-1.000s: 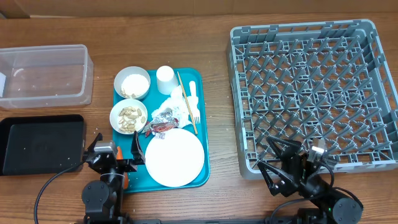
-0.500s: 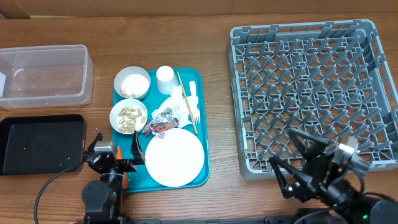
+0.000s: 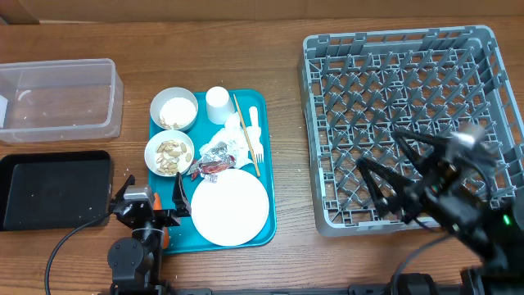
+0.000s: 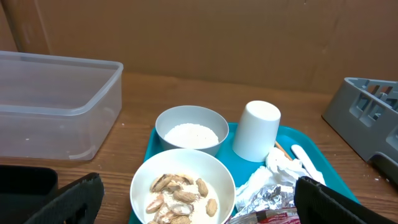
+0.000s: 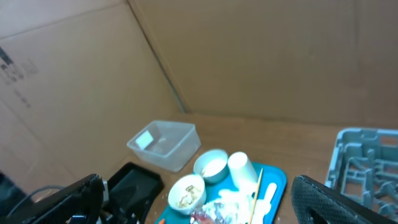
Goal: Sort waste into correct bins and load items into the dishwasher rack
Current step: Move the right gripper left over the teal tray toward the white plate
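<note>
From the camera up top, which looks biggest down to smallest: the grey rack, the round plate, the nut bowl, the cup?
1. Grey rack
2. Round plate
3. Nut bowl
4. Cup

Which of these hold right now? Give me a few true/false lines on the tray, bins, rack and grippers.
1. No dish shows in the dishwasher rack. True.
2. The bowl of nuts sits nearer the plate than the bowl of crumbs does. True.
3. The white cup lies in the clear tub. False: it stands on the teal tray.
4. The foil wrapper is in the black tray. False: it lies on the teal tray, beside the plate.
5. The right gripper holds the white fork. False: it is open above the rack, and the fork lies on the teal tray.
</note>
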Tool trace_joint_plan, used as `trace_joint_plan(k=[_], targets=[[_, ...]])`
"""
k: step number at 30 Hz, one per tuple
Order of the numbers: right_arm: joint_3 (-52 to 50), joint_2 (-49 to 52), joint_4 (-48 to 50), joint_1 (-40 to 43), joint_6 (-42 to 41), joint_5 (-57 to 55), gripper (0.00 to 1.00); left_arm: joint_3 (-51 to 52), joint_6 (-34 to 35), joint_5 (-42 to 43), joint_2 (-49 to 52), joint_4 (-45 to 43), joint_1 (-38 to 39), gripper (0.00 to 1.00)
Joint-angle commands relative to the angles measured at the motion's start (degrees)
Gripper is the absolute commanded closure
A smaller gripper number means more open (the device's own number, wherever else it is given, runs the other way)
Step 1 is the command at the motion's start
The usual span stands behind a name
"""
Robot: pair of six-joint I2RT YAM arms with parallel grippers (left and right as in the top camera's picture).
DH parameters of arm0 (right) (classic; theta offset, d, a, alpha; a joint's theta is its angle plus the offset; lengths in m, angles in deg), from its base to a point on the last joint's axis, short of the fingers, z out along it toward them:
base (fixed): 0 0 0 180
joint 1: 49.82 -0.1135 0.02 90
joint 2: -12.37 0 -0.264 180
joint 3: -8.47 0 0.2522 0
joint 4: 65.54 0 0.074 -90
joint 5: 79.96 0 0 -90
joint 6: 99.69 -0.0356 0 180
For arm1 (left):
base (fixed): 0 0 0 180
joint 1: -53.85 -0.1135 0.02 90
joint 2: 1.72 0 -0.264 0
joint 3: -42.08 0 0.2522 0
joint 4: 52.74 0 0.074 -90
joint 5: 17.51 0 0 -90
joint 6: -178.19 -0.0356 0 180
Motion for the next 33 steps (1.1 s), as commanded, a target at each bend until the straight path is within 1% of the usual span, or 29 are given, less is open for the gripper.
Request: trace_joint_plan(k=[1,4,7,10,12,16,18,22,26,33], targets=[[2.51,4.66,-0.2,-5.03,2.25,-4.55,0.0,0.33,-0.87,-0.37,-0.5,-0.07,0.07,0.0],[4.68,10.34,-3.15,-12.59,4.02,-14.84,0.0,0.31,-0.87,-0.37,-0.5,-0.07,0.07,0.0],[8.48,17.31,-8.09,-22.64,5.27,-29.9,0.0,0.31,-0.87,-0.37,-0.5,-0.07,0.07,0.0],[13.44,25.31,-12.87,-32.83,4.94,-43.74,0.01,0.33,-0.87,-0.37,-0.5,-0.07,0.07,0.0],[16.9,31.32,-15.19,-38.16,2.32,-50.27,0.0,0.31,-0.87,-0.37,-0.5,-0.07,0.07,0.0],[20.46,40.35,-16.76,-41.64,-0.24,-50.29,0.0,0.31,-0.87,-0.37,-0.5,-0.07,0.07,0.0],[20.65,44.41,-17.27,-41.81,-3.1,-49.75,0.0,0.31,-0.87,-0.37,-0.5,-0.07,0.07,0.0],[20.63,51.17,-19.5,-42.01,-3.72,-45.81,0.01,0.31,-0.87,-0.37,-0.5,-0.07,0.07,0.0],[20.63,56.04,-21.53,-44.17,-3.67,-44.74,0.0,0.33,-0.87,-0.37,-0.5,-0.07,0.07,0.0],[19.63,61.83,-19.26,-46.86,-3.69,-43.8,0.0,0.31,-0.87,-0.37,-0.5,-0.07,0.07,0.0]])
